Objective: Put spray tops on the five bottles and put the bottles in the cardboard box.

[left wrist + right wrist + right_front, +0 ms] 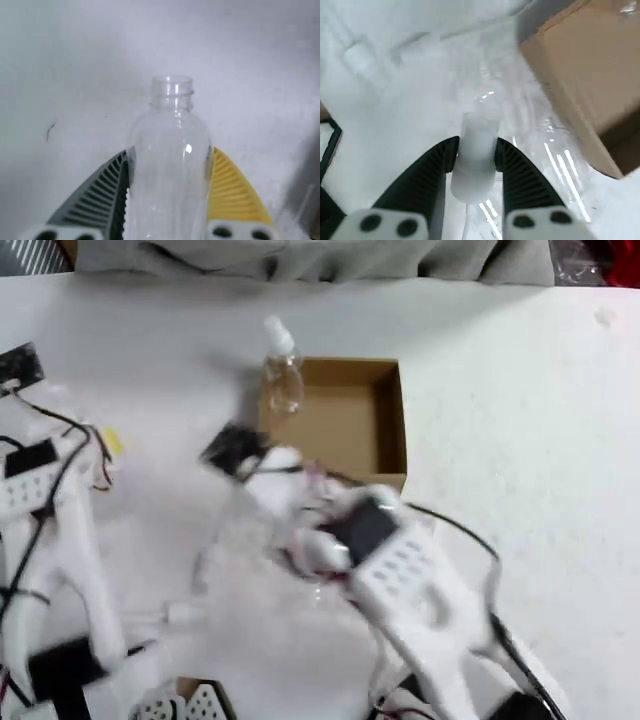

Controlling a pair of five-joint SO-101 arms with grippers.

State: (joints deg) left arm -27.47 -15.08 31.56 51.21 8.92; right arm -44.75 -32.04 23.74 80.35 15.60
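The white table [520, 440] is the biggest thing. Two white arms lean over it. From above, the right arm [400, 570] lies at 6 o'clock from the box. The left arm [50, 530] is far off at the box's 8 o'clock.

The brown box [345, 425] sits open near the middle of the table. The right wrist view shows one corner of the box [580, 75] close by.

A clear capped bottle [283, 375] stands up straight at the box's 10 o'clock corner. It has a white top on. I cannot tell if it is inside the box or just beside the wall.

The left claw [169, 157] pinches an open bottle [171, 115]. One finger is grey and one is yellow, and each one touches a side of the bottle. The bottle's neck sticks out past the fingertips and has no top on it.

The right claw [476, 142] pinches a white spray top [475, 165]. Its two black fingers press on both sides of the top. The top sits right between the fingertips, over the white table.
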